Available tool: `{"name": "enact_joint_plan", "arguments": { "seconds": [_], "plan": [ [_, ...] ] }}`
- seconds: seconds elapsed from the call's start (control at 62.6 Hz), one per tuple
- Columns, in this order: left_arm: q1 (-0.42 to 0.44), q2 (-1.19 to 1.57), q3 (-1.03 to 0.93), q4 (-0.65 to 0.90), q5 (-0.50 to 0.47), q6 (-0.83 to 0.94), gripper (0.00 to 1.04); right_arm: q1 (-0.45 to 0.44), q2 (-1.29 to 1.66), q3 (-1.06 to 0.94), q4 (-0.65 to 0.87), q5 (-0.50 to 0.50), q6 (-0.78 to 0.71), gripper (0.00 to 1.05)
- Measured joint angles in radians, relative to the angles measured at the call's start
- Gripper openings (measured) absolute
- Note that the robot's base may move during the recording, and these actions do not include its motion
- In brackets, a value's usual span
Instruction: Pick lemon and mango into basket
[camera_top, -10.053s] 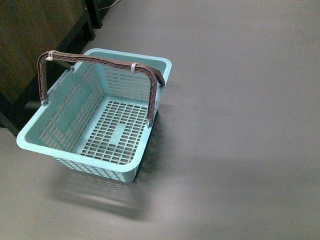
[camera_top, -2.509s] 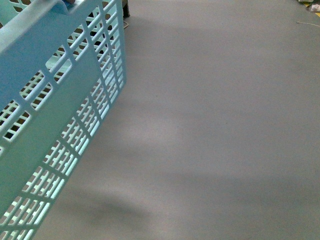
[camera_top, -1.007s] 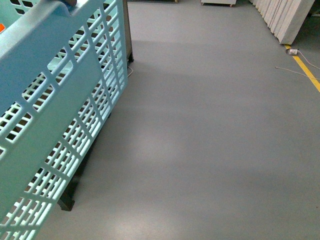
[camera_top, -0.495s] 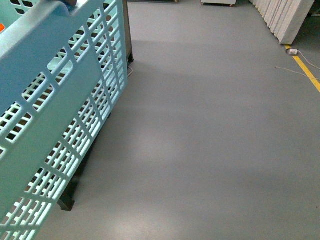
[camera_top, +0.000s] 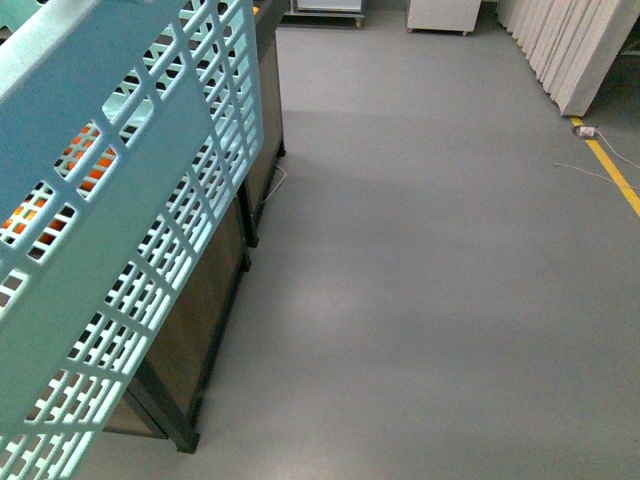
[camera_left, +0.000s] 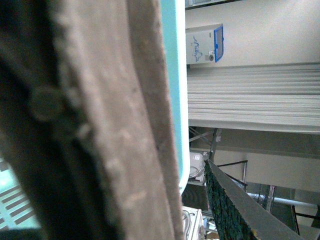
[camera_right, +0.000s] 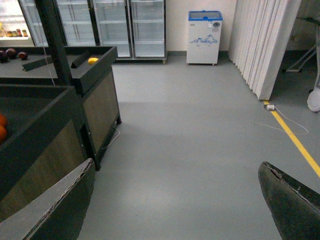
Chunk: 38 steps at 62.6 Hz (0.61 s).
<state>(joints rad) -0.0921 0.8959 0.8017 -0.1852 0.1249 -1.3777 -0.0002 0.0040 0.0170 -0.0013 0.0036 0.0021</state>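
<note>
Light teal slotted plastic basket (camera_top: 120, 200) was seen filling the left of the front frame, tilted, in front of a dark wooden display stand (camera_top: 200, 340). Its brown handle (camera_left: 115, 125) was jammed right by the left gripper (camera_left: 225, 200) — grip couldn't be told. Right gripper (camera_right: 177, 172) was spread wide, nothing held.
</note>
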Motion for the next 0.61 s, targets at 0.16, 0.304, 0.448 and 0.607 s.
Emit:
{"name": "enact_joint_plan", "arguments": {
  "seconds": [0.16,0.304,0.448,0.607],
  "plan": [
    [0.001,0.002,0.000,0.000,-0.002,0.001,0.29,0.000,0.001,0.000,0.000,-0.005,0.000,0.96],
    [0.001,0.002,0.000,0.000,-0.004,0.003,0.29,0.000,0.000,0.000,0.000,-0.002,0.000,0.96],
    [0.001,0.002,0.002,0.000,0.001,0.002,0.29,0.000,0.000,0.000,0.000,-0.003,0.001,0.96],
    [0.002,0.002,0.001,0.000,-0.002,0.002,0.29,0.000,0.000,0.000,0.000,-0.003,0.000,0.96]
  ]
}}
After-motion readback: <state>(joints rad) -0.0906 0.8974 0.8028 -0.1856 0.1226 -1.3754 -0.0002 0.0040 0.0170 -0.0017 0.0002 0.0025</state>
